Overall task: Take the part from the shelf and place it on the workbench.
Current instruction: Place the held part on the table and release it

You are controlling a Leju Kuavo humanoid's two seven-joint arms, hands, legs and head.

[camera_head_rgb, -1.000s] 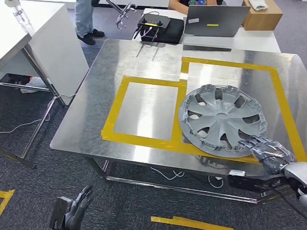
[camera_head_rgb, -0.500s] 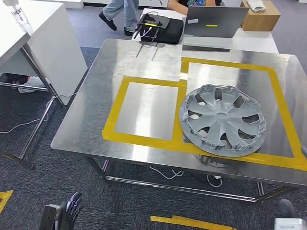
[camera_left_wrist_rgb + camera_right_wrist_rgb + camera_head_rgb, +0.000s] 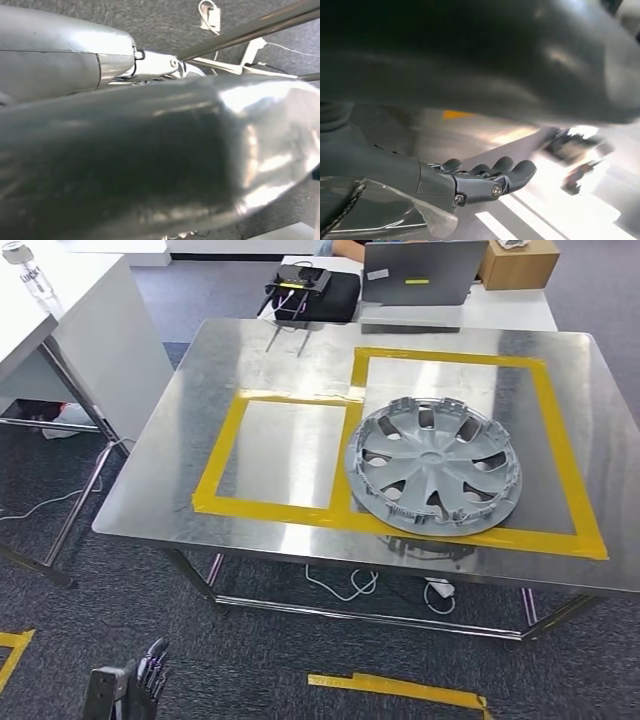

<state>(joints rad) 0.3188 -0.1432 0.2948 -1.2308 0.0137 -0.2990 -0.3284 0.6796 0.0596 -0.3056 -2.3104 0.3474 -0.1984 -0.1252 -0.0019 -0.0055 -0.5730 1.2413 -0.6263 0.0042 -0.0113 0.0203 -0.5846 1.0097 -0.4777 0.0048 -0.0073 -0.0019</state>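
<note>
The part, a grey hubcap [image 3: 434, 465], lies flat on the steel workbench [image 3: 173, 480]. It sits inside the larger yellow-taped frame [image 3: 562, 450], and its left rim overlaps the tape beside the smaller frame. No hand touches it. My left hand [image 3: 143, 675] hangs low beside the floor at the picture's lower left, fingers apart and holding nothing. In the right wrist view my right hand [image 3: 486, 177] has its dark fingers loosely curled, with nothing in them. The left wrist view is close and blurred, with steel table legs behind.
A laptop [image 3: 423, 275] and a black device with cables [image 3: 306, 295] stand on a table behind the workbench, with a cardboard box [image 3: 517, 262] at the far right. A white table [image 3: 75, 330] stands to the left. Yellow tape [image 3: 396, 690] marks the carpet.
My right hand let go of the hubcap's near rim and dropped out of the head view. The whole picture has shifted, so the camera moved. A person walking at the back has gone.
</note>
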